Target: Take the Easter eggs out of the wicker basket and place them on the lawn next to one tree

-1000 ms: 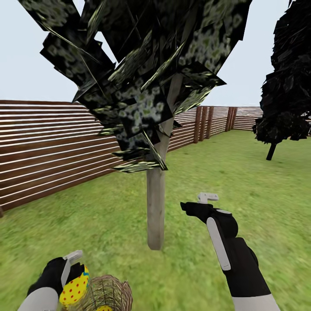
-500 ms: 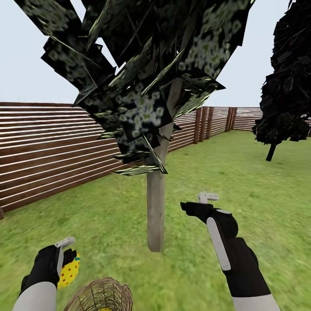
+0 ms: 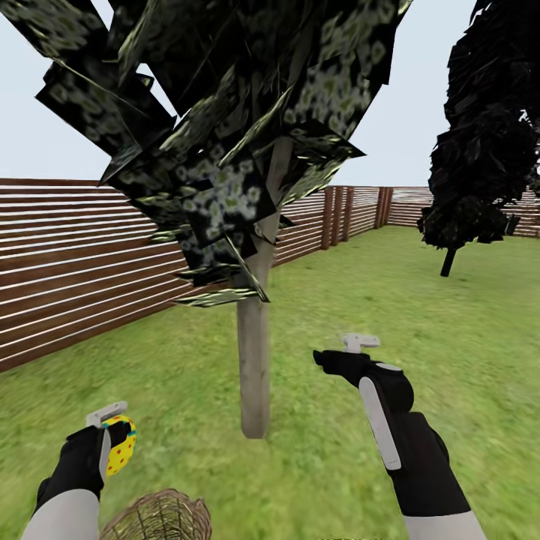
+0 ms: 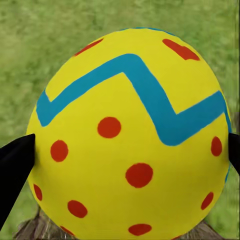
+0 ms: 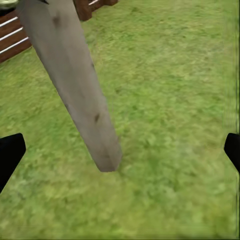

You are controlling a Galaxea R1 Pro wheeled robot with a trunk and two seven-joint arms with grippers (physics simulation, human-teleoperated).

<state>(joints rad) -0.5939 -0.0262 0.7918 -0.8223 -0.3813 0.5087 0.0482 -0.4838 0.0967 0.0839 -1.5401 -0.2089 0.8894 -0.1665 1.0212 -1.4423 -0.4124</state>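
Egg out of basket, carry-to-tree step in hand.

Head view: left gripper [image 3: 112, 442] is clamped on a yellow egg [image 3: 120, 448] with red dots, held above the lawn [image 3: 322, 457] just up and left of the wicker basket [image 3: 159, 517], whose rim sits at the bottom edge. Can't tell from here what the basket holds. Tree [image 3: 253, 375] trunk stands ahead, near. Right gripper [image 3: 358, 343] hangs in the air right of the trunk, holding nothing. Fence [image 3: 82, 270] behind.
Left wrist view: egg [image 4: 131, 135] with blue zigzag sits between the two dark fingers [image 4: 15, 160], grass below, basket weave at the frame edge.
Right wrist view: fingers [image 5: 10, 152] spread wide, nothing between; trunk base [image 5: 102, 150] straight ahead.
Next, my read: swing the left arm toward the trunk base, lower to the grass, let go gently so the egg doesn't roll.
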